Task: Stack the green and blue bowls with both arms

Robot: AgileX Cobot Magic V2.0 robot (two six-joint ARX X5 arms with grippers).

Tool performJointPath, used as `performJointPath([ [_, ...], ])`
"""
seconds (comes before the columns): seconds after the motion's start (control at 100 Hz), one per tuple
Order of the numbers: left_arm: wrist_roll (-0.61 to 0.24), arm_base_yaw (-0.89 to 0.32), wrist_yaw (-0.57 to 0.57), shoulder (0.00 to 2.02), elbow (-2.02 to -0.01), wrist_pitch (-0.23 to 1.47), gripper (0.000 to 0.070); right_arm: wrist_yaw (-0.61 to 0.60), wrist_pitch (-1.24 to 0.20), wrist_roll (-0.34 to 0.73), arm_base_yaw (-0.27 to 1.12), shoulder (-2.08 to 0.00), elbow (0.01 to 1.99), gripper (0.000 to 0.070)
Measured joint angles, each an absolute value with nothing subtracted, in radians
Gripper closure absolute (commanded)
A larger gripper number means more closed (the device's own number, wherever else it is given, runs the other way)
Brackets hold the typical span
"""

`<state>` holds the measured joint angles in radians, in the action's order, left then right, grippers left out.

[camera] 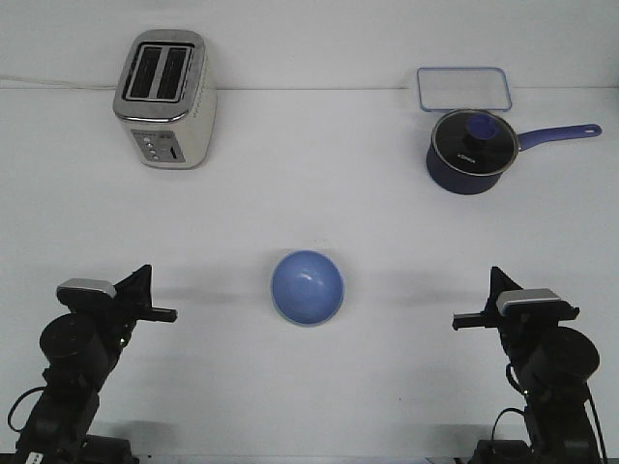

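The periwinkle blue bowl [307, 286] sits upside down at the middle of the table, in the front view. A thin pale rim shows along its lower left edge; I cannot tell whether that is the green bowl beneath it. No green bowl shows apart from it. My left gripper [168, 314] is held up above the table at the front left, pointing towards the bowl and well clear of it. Its fingers look closed together and hold nothing. My right gripper [461, 320] mirrors it at the front right, also shut, empty and apart from the bowl.
A cream and silver toaster [165, 99] stands at the back left. A dark navy saucepan [470, 151] with a glass lid and long handle stands at the back right. A clear container lid [463, 89] lies behind it.
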<state>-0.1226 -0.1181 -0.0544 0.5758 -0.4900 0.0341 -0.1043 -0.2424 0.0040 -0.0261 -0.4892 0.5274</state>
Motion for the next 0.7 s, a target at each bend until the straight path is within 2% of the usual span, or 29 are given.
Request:
performJointPath([
  [0.33, -0.118, -0.117, -0.054, 0.49, -0.474, 0.002, 0.069, -0.105, -0.242, 0.004, -0.026, -0.489, 0.527, 0.07],
  [0.5, -0.114, -0.104, -0.054, 0.371, -0.344, -0.12, 0.069, -0.104, -0.242, 0.004, -0.026, -0.489, 0.527, 0.07],
  [0.7, -0.113, -0.075, -0.054, 0.202, -0.192, -0.127, 0.069, -0.105, -0.242, 0.004, -0.026, -0.489, 0.527, 0.07],
])
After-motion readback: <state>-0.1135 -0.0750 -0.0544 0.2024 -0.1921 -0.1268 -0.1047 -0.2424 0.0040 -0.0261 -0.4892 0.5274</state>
